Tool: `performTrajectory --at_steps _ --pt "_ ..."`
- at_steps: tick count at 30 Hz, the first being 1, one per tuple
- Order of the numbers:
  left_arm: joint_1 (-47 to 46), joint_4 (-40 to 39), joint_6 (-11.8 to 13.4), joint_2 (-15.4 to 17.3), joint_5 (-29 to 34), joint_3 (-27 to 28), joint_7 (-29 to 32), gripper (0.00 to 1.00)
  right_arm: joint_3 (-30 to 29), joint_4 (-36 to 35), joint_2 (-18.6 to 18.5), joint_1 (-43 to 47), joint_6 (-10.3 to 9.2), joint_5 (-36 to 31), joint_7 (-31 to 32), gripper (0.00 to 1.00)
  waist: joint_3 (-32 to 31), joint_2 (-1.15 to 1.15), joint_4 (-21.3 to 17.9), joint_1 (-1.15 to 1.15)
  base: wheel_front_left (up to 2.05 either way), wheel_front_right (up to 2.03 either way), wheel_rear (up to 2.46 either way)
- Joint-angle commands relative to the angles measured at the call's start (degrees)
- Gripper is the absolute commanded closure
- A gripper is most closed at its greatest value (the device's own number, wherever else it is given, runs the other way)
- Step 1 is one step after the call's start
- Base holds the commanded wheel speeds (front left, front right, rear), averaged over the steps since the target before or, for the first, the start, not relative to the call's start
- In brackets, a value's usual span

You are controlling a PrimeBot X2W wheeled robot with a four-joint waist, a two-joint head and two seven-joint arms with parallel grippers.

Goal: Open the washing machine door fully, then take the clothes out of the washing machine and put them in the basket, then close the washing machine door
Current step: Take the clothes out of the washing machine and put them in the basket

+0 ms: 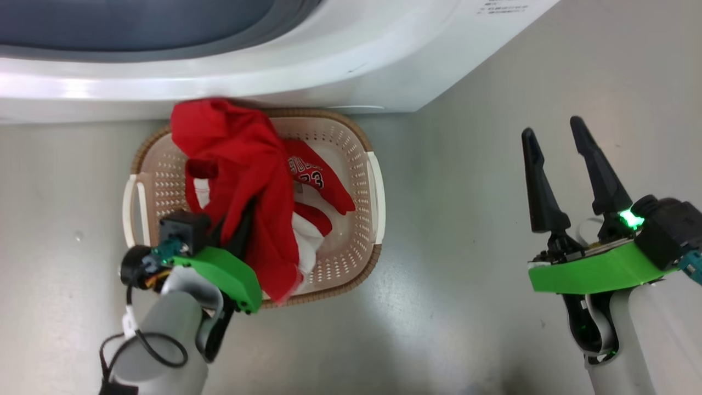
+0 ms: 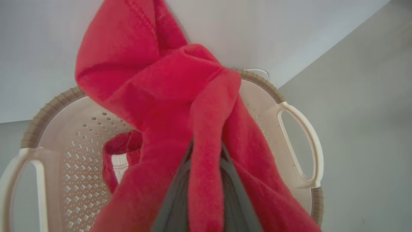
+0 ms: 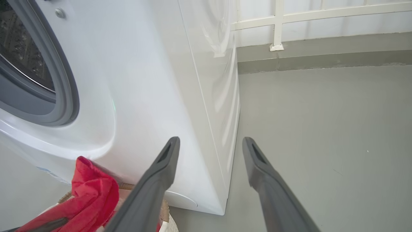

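Grip: left tool [image 1: 245, 222], lower left of the head view, is closed on the clothes [image 1: 241, 159], bright red fabric with white parts, with a fold pinched between its fingers. The bundle hangs directly over the basket [image 1: 362, 144], cream-white perforated plastic with a brown woven-look rim. Its long axis runs up-frame and its top end reaches the far rim. A numbered red piece already lies inside. Likely next: let go so the load drops in; the far end may overhang. Right tool [image 1: 552, 127], right of frame, is spread wide and holds nothing, well apart from the basket. Behind the basket is the big white box-shaped washing machine [image 1: 329, 71].
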Motion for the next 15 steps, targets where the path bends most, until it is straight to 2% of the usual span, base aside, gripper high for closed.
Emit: performTrajectory --at_steps 1,8,15 --pt "-0.9 0.3 -0.3 1.8 -0.6 0.8 -0.5 1.00 1.1 -1.7 0.1 0.0 0.42 0.2 -0.4 0.00 1.3 0.00 -0.8 0.00 0.00 0.00 0.00" --pt "-5.4 4.9 -0.3 3.2 -2.3 -0.6 -0.5 1.00 1.1 -2.3 0.1 -1.0 0.42 0.2 -0.4 0.00 3.9 0.00 -1.6 0.00 0.00 0.00 0.00" --pt "-7.6 6.7 -0.3 3.9 -2.5 0.6 -0.5 1.00 1.1 -2.5 0.1 -1.5 0.42 0.2 -0.4 0.00 4.8 0.00 -2.0 0.00 0.00 0.00 0.00"
